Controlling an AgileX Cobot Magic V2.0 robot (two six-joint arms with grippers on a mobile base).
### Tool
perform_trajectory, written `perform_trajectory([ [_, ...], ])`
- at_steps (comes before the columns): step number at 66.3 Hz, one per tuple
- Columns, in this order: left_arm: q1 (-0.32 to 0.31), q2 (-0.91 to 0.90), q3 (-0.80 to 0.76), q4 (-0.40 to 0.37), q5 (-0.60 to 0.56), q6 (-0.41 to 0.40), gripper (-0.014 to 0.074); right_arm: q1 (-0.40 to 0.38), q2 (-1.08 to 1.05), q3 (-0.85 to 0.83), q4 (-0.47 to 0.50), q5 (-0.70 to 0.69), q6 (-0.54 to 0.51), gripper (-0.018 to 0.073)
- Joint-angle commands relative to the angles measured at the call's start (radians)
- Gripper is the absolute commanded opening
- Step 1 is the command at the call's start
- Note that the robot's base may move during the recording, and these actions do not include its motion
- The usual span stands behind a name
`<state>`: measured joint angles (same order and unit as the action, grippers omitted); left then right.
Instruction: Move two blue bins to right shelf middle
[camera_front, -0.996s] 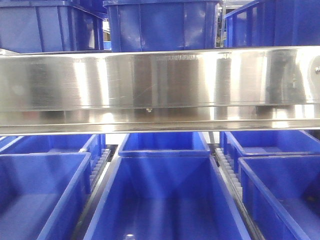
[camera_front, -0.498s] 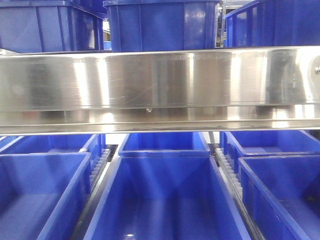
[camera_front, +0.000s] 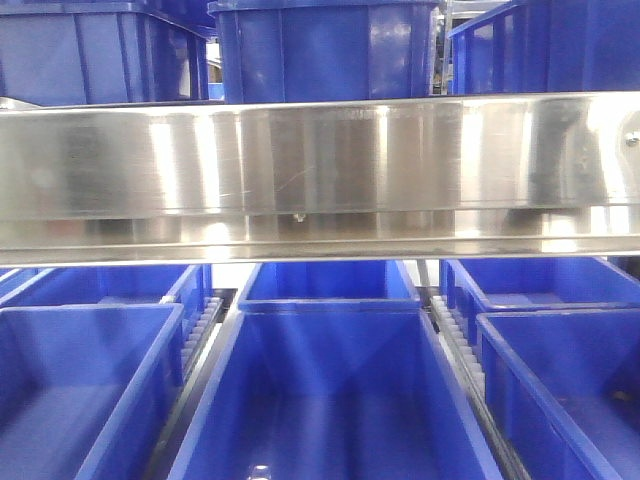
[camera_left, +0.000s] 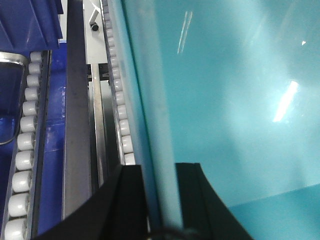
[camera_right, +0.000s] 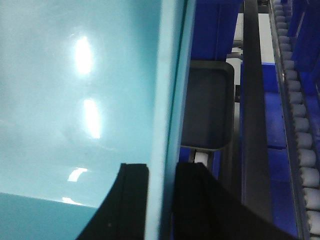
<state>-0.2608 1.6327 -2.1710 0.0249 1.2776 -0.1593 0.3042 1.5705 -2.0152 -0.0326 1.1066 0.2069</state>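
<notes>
Left tool pinches glossy pale-cyan bin wall.

We log the shelf's brushed steel front rail spanning the front view, dark blue bins standing on the tier above, more bins between white roller tracks below.

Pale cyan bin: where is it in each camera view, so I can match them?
Front-facing: not in it.
Left wrist: pale cyan bin fills the right side, rim in the left gripper at bottom.
Right wrist: it fills the left side, rim in the right gripper at bottom.
Shared landmark: white roller tracks, in all three.
</notes>
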Motion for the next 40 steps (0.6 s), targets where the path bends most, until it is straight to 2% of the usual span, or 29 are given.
perform_trajectory([
  [1, -0.005, -0.019, -0.016, -0.037, -0.074, 0.019, -0.0111, 0.007, -0.018, -0.02, 0.009, -0.106, -0.031, -0.0167],
  [40, -0.005, 0.01, -0.016, -0.033, -0.078, 0.019, -0.0111, 0.007, 0.006, -0.02, 0.012, -0.113, -0.031, -0.0167],
])
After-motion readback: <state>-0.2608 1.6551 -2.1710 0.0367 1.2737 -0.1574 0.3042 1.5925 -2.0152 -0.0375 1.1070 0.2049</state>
